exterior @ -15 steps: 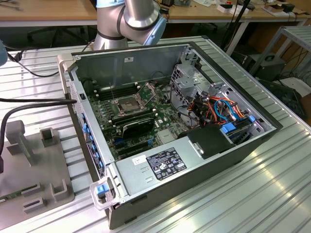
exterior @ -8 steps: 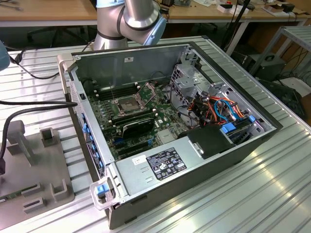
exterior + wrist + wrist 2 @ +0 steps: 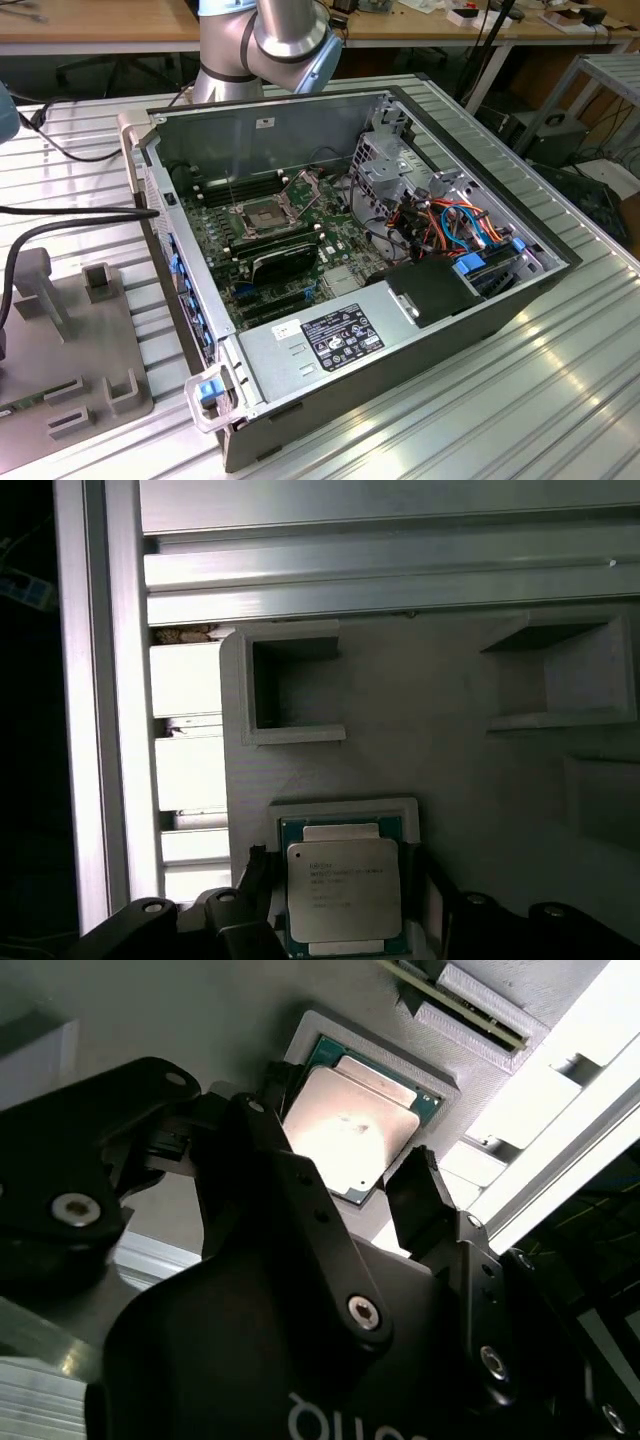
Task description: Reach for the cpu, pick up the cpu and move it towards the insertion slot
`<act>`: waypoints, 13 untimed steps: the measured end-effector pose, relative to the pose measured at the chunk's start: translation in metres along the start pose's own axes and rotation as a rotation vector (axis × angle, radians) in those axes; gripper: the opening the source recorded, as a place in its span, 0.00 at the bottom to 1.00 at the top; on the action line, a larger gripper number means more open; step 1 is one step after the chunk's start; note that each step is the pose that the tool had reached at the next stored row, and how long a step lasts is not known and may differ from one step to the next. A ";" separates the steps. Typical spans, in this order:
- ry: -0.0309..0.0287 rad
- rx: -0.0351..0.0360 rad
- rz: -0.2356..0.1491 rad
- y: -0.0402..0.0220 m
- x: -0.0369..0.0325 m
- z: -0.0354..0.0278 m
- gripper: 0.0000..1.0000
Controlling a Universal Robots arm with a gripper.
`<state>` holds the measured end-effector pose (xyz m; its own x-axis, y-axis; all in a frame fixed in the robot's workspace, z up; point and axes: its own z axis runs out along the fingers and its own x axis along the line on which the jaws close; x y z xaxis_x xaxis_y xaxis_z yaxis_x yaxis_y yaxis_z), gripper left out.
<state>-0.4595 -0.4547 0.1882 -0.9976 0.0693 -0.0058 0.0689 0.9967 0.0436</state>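
Even overhead light fills my exterior view, laying pale streaks of sheen along the ribbed tabletop (image 3: 540, 400). In my second wrist view the cpu (image 3: 350, 1130) glares warm white, and the aluminium rail (image 3: 590, 1070) beside it is blown out. My first wrist view is dimmer, with one side falling to black.

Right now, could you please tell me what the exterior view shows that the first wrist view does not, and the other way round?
The exterior view adds the open computer case, its silver-framed socket and the arm. The first wrist view adds the chip lying in a square recess, the open claw straddling it without gripping. Both share the ribbed metal table and, it seems, the same grey tray.
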 end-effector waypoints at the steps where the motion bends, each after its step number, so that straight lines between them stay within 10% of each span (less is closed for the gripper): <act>1: 0.0000 0.0001 0.000 0.0000 0.0000 0.0000 0.67; 13: 0.0001 0.0008 0.000 0.0001 0.0000 -0.0038 0.55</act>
<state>-0.4595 -0.4548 0.1920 -0.9976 0.0693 -0.0057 0.0690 0.9967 0.0428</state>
